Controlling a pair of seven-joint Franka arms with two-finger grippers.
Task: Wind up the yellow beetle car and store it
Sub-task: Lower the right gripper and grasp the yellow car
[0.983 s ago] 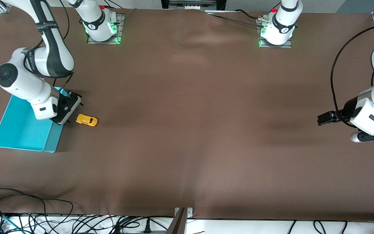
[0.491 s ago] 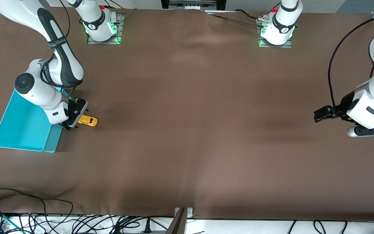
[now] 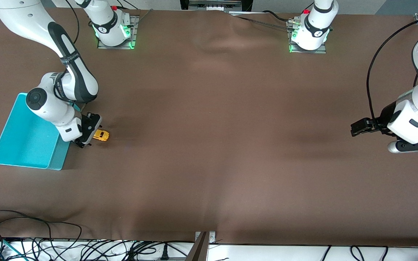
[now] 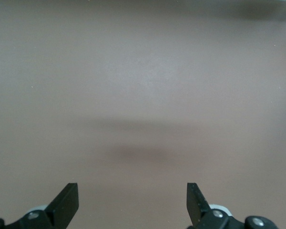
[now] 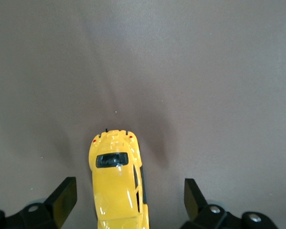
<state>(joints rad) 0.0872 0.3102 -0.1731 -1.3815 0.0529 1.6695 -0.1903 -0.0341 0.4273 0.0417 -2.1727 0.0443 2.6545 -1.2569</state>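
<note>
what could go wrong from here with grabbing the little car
The right gripper is open around the yellow car, but the car sits nearer one finger, so closing could skew or push it. The teal bin wall stands right beside the gripper, so a sideways shift might bump it.

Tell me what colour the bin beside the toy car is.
The bin is teal, clearest in the front view.
</note>
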